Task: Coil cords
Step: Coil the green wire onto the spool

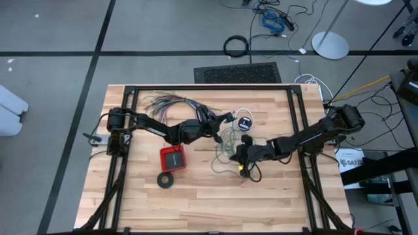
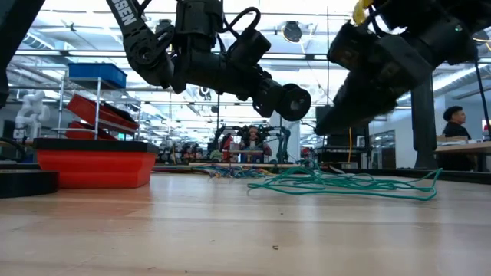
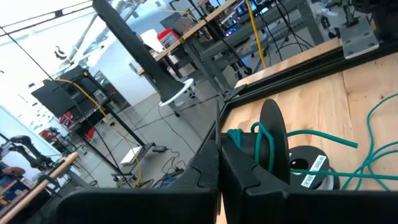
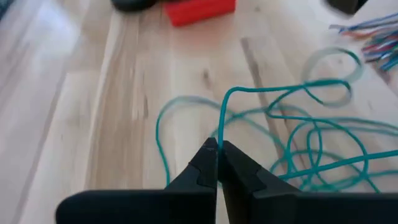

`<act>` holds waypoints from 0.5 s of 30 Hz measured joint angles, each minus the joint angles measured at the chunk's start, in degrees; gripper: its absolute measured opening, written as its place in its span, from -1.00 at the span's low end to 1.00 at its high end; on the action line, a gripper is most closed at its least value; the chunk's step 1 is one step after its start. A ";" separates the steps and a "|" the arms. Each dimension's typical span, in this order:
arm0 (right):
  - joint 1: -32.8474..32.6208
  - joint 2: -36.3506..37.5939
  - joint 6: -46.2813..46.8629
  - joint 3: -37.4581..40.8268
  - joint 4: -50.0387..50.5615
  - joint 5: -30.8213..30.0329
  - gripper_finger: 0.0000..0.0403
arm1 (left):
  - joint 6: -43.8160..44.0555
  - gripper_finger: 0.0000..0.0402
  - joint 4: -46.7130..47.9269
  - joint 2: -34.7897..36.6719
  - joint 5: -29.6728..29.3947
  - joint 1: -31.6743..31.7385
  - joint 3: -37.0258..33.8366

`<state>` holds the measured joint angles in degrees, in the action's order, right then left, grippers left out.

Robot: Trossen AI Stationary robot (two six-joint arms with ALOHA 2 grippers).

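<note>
We see the long thin teal-green wire (image 1: pixel 228 147) lying as a loose tangle on the pale wooden bench (image 1: pixel 144 202), spread between the two hands and trailing just ahead of the right hand (image 1: pixel 242 168). In the right wrist view the right hand (image 4: pixel 217 148) has its two dark fingers pressed together on one strand of that wire (image 4: pixel 298 143), which rises from the fingertips and arches over before dropping back into the other loops. From the low view the tangle (image 2: pixel 345 182) sits flat on the bench top beneath both arms.

The left hand (image 1: pixel 228 117) hangs just beyond the far edge of the tangle. In its wrist view the left hand (image 3: pixel 219 146) shows its fingers closed against each other, with the teal wire (image 3: pixel 264 140) wound on a small black spool just ahead of them; we cannot tell whether they pinch it. Close beside this hand lies the thin white cord (image 1: pixel 240 112) with its small black round piece (image 1: pixel 245 122), whose white label (image 3: pixel 313 169) shows in the left wrist view.

Behind the left hand, toward the left arm's base, fans the bundle of many-coloured wires (image 1: pixel 166 102). Beside the left arm lie a red square box (image 1: pixel 174 158) and, past it, a black tape-like ring (image 1: pixel 166 179).
</note>
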<state>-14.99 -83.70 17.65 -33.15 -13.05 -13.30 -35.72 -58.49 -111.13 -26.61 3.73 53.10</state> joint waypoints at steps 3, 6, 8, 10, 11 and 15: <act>-0.91 0.02 -0.37 0.00 3.09 0.91 -1.00 | 2.70 -1.00 -0.28 0.00 0.03 -0.02 0.00; -1.42 0.02 -0.33 0.00 6.96 1.41 -1.00 | 3.93 -1.00 -1.31 0.00 0.02 -0.02 0.13; -1.87 0.02 -0.75 0.00 7.89 1.20 -0.98 | 4.42 -1.00 -2.87 0.00 0.02 -0.04 0.64; -2.05 0.02 -1.45 0.00 7.75 -0.77 -0.93 | 6.19 -1.00 -4.47 0.00 0.07 -0.04 1.41; -2.19 0.02 -1.94 0.00 7.69 -1.95 -0.90 | 7.17 -1.00 -4.79 0.00 0.16 -0.01 1.95; -2.29 0.02 -3.12 0.00 8.12 -8.02 -0.75 | 12.57 -1.00 -6.18 0.00 2.13 0.22 3.48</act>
<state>-17.28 -83.68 14.52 -33.15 -4.93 -21.32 -23.15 -64.67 -111.13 -24.48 3.95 56.58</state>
